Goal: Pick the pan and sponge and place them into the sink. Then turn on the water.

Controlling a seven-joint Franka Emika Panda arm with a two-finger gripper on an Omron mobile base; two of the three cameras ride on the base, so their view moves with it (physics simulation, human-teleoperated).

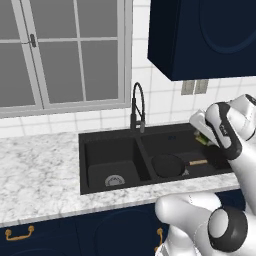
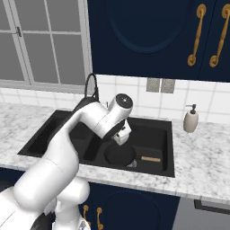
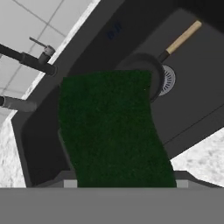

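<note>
- Our pincer [image 3: 120, 186] is clamped on the dark green rectangular sponge [image 3: 113, 127], above the right basin of the matte black double sink [image 1: 115, 142].
- Below it lies the round black wooden-handled frying pan [image 1: 169, 165], in that basin.

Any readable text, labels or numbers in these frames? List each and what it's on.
None readable.
Small blue mark on the sink back wall: too blurred to read.
Soap bottle, sponge, pan: no label visible.
</note>
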